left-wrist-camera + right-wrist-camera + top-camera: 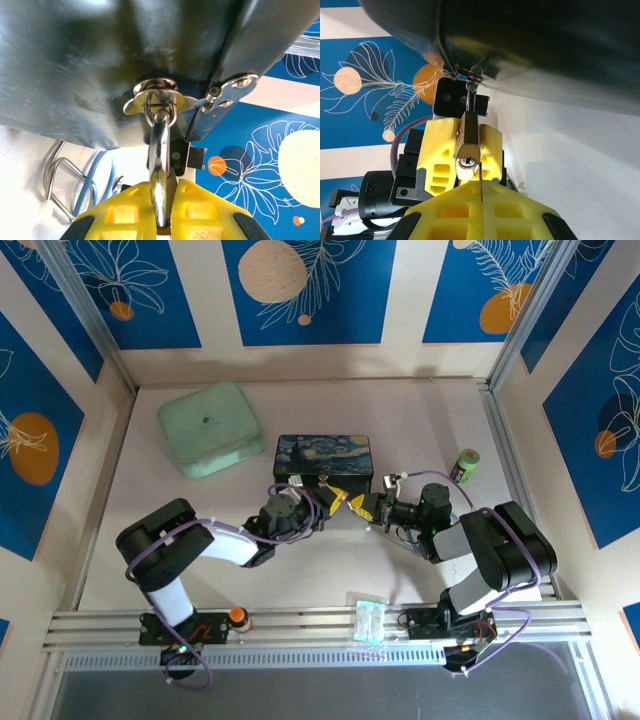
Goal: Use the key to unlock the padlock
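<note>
Your left gripper [167, 194] is clenched on the padlock [468, 142], its yellow fingers [125, 212] pinching the small brass body from both sides. The silver shackle [159, 160] rises between those fingers and threads the ring of the clasp [155, 102] on the front of the starry-night box [323, 458]. The padlock hangs from that clasp with its keyhole turned toward your right arm. Your right gripper [481, 194] faces it head-on, fingers pressed flat together on the key [481, 184]. The key shows edge-on as a thin sliver in the seam, and its tip sits just right of the keyhole, at the edge of the padlock's face; it has not entered. In the top view both grippers meet at the box's near side, around the middle of the desk [330, 575]. Beside the left gripper, a bent silver wire piece [62, 175] with a blue cable [100, 175] lies on the desk. A pale green square lid [210, 428] sits toward the far left corner. A green cylinder [466, 466] stands near the right edge. A small clear packet [369, 620] rests at the near edge.
</note>
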